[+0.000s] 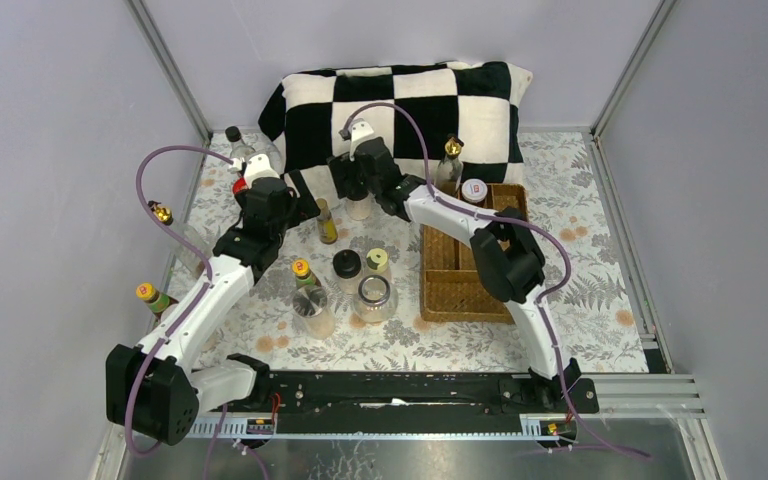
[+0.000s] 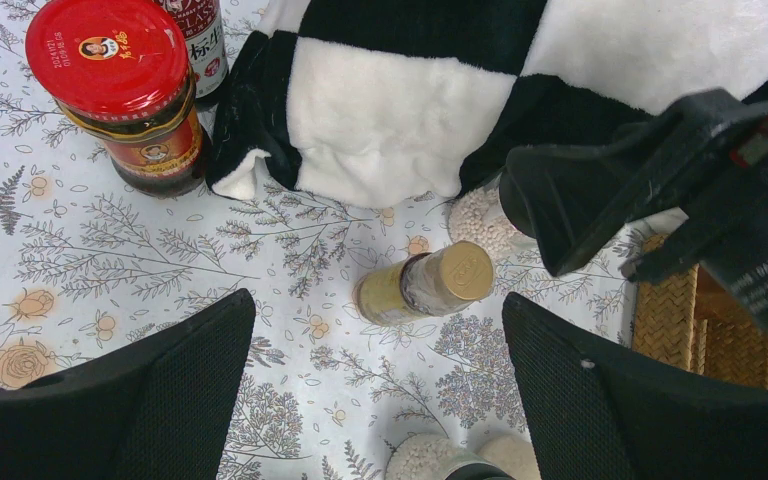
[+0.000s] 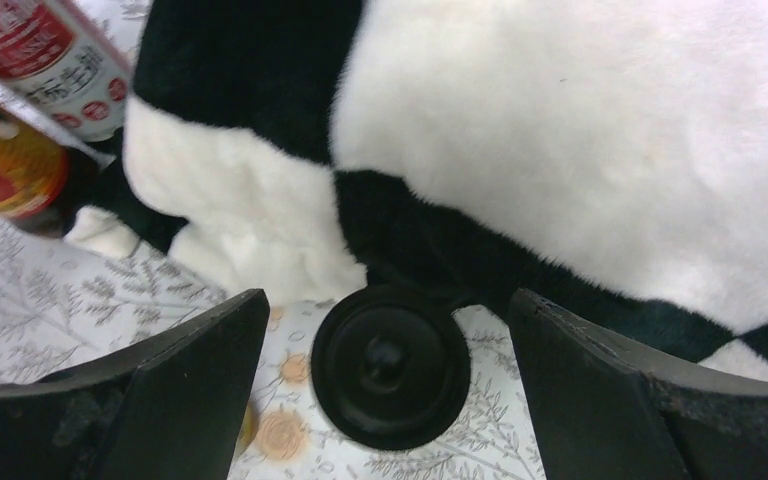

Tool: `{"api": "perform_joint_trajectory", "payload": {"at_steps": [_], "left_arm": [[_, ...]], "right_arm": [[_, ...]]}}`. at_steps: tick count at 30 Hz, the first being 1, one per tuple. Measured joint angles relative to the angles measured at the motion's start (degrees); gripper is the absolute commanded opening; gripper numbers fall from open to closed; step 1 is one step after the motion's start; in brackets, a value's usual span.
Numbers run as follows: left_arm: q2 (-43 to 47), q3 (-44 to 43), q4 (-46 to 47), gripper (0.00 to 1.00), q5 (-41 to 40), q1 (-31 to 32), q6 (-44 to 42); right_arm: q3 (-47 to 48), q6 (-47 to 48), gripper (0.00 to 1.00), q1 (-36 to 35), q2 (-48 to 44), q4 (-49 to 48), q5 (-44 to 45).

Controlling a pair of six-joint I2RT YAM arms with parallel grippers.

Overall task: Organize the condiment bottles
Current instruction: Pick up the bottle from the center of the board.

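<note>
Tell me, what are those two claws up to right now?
Right gripper open over black-capped jar. Left gripper open over gold-capped bottle. Pillow close behind jar.

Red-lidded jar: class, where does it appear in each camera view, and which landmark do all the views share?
Top external: the red-lidded jar is a red sliver near the lower left corner of the checkered pillow.
Left wrist: the jar is at top left, showing its lid.
Right wrist: the jar is at the left edge, partly cut off.
Shared landmark: the checkered pillow, close beside the jar.
</note>
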State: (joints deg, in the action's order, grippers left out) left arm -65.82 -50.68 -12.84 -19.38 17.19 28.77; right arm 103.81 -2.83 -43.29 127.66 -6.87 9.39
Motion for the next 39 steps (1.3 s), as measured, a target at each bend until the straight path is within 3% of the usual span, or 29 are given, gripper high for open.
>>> {"api": "perform_joint_trajectory", "payload": {"at_steps": [9,18,26,36,39], "left_arm": [[0.02,0.0,0.0,0.97,0.02,0.0,0.0],[1.2,0.02,0.0,0.97,0.04,0.0,0.02],[1.27,0.02,0.0,0.97,0.04,0.0,0.02],[1.22,0.68,0.02,0.97,0.24,0.0,0.02],[1.18,0.68,0.04,0.97,0.42,0.0,0.02]], "right_arm": [[2.03,-2.91,0.97,2.99,3.65,0.42,-1.51],[-4.33,-3.43,0.99,2.8,1.79,-6.84,-4.66],[-11.91,-1.49,0.99,1.57,-1.25,-7.37,-6.08],[-10.82,-0.79,0.94,1.31,-1.29,-5.77,-7.13],[-8.13,-0.81,0.82,1.29,-0.85,-5.64,-7.5]]}}
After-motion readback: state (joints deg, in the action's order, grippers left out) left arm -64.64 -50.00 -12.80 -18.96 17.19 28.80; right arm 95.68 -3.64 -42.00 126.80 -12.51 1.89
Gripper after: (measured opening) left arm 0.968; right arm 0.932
